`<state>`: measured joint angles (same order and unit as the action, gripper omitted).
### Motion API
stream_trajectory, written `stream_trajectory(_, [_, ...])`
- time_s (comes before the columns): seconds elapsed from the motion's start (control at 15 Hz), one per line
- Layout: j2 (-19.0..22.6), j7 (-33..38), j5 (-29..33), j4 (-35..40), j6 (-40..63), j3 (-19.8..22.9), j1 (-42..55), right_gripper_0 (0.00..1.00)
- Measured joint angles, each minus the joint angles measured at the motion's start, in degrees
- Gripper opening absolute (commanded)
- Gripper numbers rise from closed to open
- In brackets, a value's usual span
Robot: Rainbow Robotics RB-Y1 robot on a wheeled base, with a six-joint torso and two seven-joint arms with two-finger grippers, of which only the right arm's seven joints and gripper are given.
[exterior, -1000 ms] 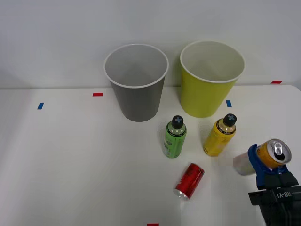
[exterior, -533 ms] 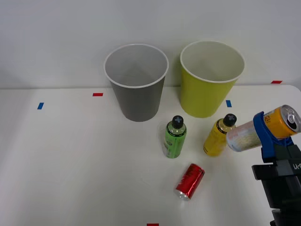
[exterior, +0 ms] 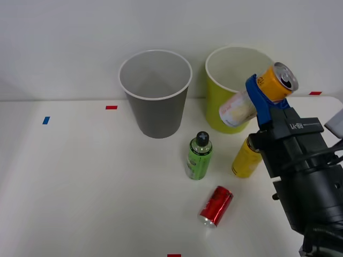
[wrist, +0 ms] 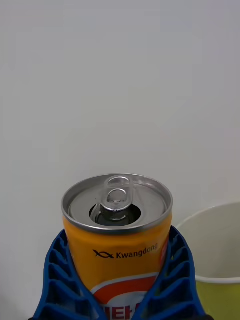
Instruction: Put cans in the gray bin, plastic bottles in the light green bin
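the right gripper (exterior: 261,96) clamps the orange-gold can (exterior: 258,95), tilted, in front of the light green bin (exterior: 221,112) rim, gray bin (exterior: 155,110) beside.

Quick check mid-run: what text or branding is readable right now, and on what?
"Kwangdong": black lettering on the orange-gold can, clamped between the blue fingers.
Red characters below it on that can: cut off, unreadable.
White marking on the right arm's black housing: "RB-Y1", upside down.
Red can print: unreadable.

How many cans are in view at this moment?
2: the orange-gold can is clamped in the right gripper in front of the light green bin; the red can lies on the table.
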<state>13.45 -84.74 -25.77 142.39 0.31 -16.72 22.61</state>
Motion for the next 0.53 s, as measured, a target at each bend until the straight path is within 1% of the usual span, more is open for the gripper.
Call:
stream_trajectory(0.13, [-2.41, 0.18, -0.03, -0.67, 6.9, 0.23, -6.29, 0.0])
stream_trajectory(0.2, [-3.58, 0.28, -0.13, -3.02, 8.19, 0.17, -9.81, 0.0])
stream_trajectory(0.53, [-9.03, 0.01, -0.27, -20.97, 7.48, 0.21, -28.03, 0.0])
